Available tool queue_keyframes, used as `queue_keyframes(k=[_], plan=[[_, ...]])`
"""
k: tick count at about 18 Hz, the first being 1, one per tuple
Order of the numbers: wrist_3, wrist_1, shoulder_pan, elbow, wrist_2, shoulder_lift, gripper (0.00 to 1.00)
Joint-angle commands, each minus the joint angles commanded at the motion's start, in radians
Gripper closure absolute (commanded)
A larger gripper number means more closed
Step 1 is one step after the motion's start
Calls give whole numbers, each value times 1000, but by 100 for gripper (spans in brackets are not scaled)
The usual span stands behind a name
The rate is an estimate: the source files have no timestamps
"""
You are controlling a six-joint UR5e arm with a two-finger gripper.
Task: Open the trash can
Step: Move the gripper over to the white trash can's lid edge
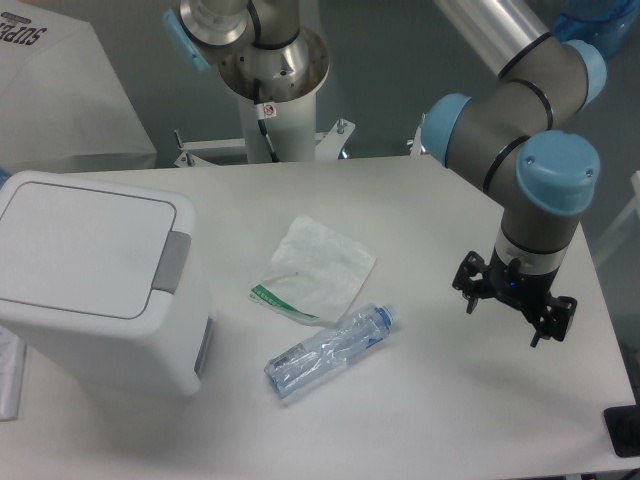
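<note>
The large white plastic box-shaped trash can (100,290) with its flat lid down sits at the worktop's left edge, while the black two-finger gripper (503,322) hangs near the right edge, fingers apart and empty.

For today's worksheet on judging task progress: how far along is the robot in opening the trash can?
Done: nothing visible; the trash can lid lies flat and closed. In hand: nothing; the end effector hangs open over the table's right side, far from the bin. Left: reach the grey push-button tab and press it.
</note>
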Motion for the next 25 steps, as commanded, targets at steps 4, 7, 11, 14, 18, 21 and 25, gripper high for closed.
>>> queue_keyframes(k=[4, 7, 11, 14, 18, 21, 25], plan=[[2, 2, 2, -8, -6, 2, 0], [2, 2, 3, -14, -14, 3, 0], [-9, 79, 12, -107, -102, 26, 0], [-111, 153, 14, -170, -152, 63, 0], [-343, 149, 11, -172, -302, 78, 0], [-390, 149, -8, -192, -339, 110, 0], [-478, 158, -55, -264, -487, 210, 0]])
